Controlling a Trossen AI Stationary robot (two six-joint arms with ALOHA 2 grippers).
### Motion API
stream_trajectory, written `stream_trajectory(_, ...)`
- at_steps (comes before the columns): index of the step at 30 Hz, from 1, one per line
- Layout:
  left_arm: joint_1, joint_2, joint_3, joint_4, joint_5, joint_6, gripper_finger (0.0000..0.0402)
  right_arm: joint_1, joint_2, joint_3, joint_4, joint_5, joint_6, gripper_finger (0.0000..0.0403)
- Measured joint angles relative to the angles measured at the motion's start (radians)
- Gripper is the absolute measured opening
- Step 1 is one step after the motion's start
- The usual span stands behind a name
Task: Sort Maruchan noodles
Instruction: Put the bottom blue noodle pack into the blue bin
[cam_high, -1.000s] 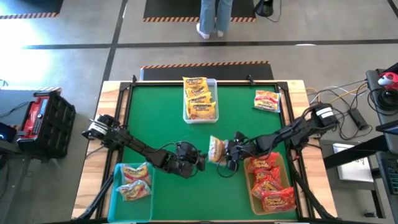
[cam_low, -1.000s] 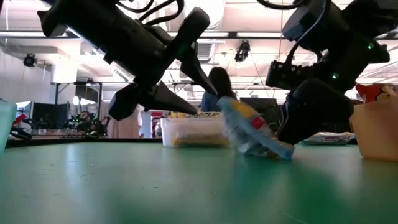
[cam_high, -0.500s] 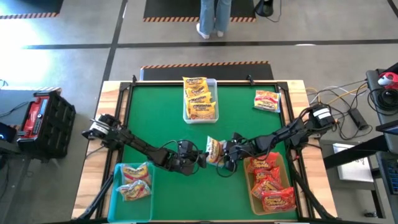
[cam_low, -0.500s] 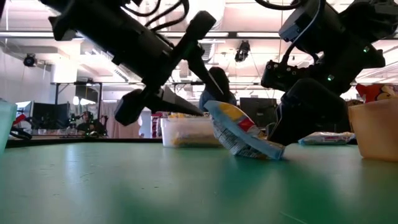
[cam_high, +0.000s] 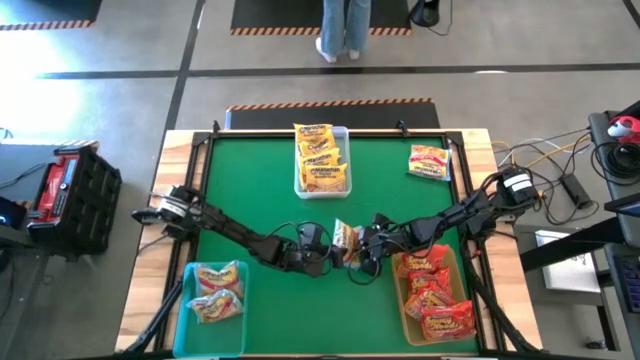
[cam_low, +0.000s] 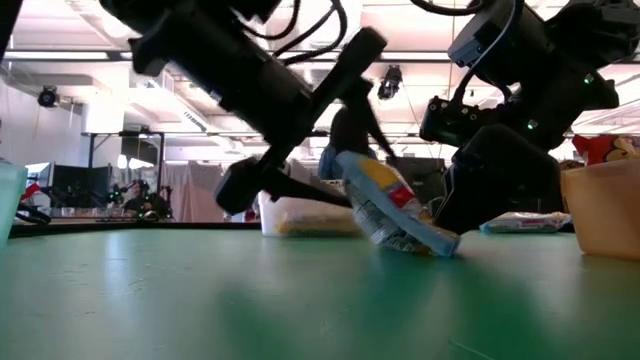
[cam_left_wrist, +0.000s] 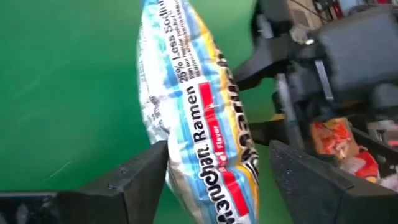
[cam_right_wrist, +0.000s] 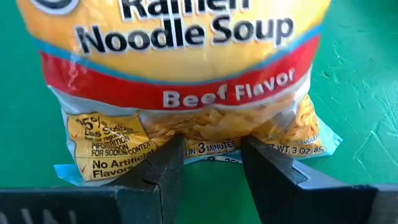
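Nearest to us on the green worktop (cam_high: 250, 190) sit two bins: the teal bin (cam_high: 214, 295) at the left with yellow-and-blue packets, and the orange bin (cam_high: 433, 292) at the right with red ones. Just beyond them, mid-worktop, we see what has changed. A second ago our left claw (cam_high: 325, 259) hung back from the yellow-and-blue packet (cam_high: 347, 239); now it has moved in and spread its fingers wider, so that they straddle one end of the packet without yet closing on it. Our right claw (cam_high: 367, 248) has not altered: half-closed, it pinches the packet's bottom seam and props it tilted, its low edge near or on the worktop.

We read this as a handover about to happen, with the packet bound for the teal bin. Farther off, the clear bin (cam_high: 322, 160) holds yellow-orange packets, and one yellow-and-red packet (cam_high: 429, 161) lies loose by the far right edge, unsorted.
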Motion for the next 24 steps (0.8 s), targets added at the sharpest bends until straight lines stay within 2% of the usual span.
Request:
stream_trajectory(5, 0.024, 0.000, 0.042, -0.027, 0.001, 0.125, 0.0285, -0.004, 0.000, 0.000, 0.000, -0.004, -0.008, 0.0150)
stream_trajectory(10, 0.053, 0.007, 0.056, -0.121, -0.001, 0.117, 0.0296, -0.006, 0.000, 0.000, 0.000, -0.005, -0.013, 0.0150)
stream_trajectory(15, 0.071, 0.014, 0.055, -0.113, 0.032, 0.116, 0.0295, -0.006, 0.000, 0.000, 0.000, -0.004, -0.013, 0.0150)
stream_trajectory(20, 0.086, 0.037, 0.054, -0.107, 0.130, 0.127, 0.0287, -0.006, 0.000, 0.000, 0.001, 0.001, -0.014, 0.0150)
stream_trajectory(24, 0.093, 0.047, 0.054, -0.103, 0.147, 0.121, 0.0272, -0.006, 0.000, -0.001, 0.004, 0.003, -0.013, 0.0150)
